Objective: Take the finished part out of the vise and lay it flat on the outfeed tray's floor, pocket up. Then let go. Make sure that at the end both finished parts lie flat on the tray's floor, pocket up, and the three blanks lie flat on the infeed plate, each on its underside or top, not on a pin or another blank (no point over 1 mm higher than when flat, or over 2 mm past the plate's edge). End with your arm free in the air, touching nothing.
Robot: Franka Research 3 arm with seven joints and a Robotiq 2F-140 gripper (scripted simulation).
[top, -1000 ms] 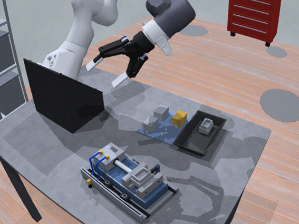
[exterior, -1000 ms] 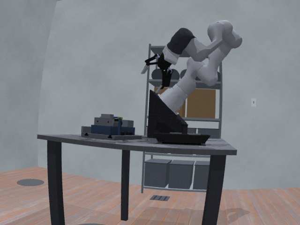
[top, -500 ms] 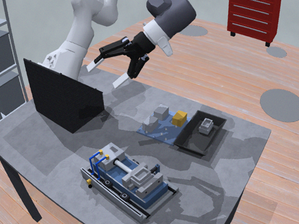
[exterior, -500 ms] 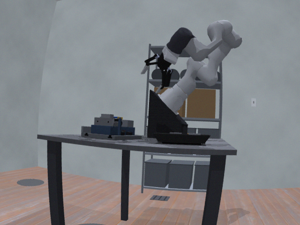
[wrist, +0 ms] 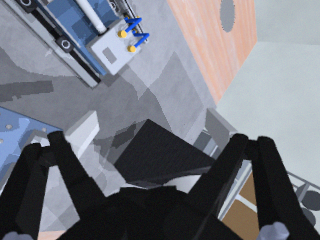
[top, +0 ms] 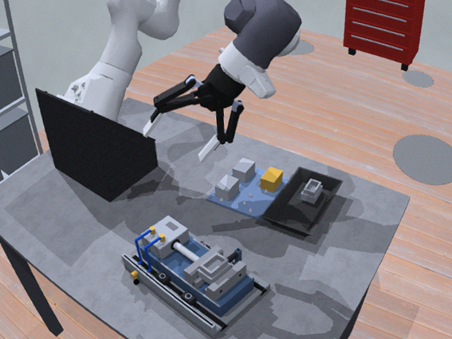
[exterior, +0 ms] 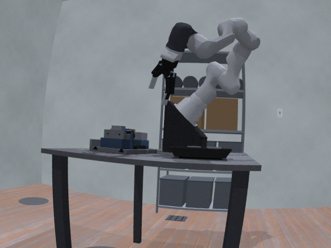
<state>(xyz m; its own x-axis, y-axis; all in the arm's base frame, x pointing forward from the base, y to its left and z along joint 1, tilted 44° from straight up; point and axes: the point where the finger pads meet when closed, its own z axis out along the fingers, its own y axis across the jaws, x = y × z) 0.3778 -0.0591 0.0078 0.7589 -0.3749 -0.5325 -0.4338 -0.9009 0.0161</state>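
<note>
The tool (top: 181,140) hangs high above the worktop (top: 342,255), its fingers spread to their full width with nothing between them, a sensible stance for coming down over a blocky part from above. It sits well apart from the vise (top: 194,269), nearer the black angled panel (top: 96,155) at the arm's foot than the work itself. The finished part (top: 213,266) is in the vise, pinched between the two grey jaw blocks, which is why it stands proud of them with its upper faces free to be gripped. Its rectangular pocket faces up (already the way the task wants it). Its long axis appears to run across the vise, parallel to the jaw faces, though at this size that is a judgement. Beyond the vise lies a blue fixture plate (top: 237,201) carrying grey and yellow blocks, and touching its far edge the black outfeed tray (top: 330,180), which already holds another pocketed grey part (top: 311,190).
</note>
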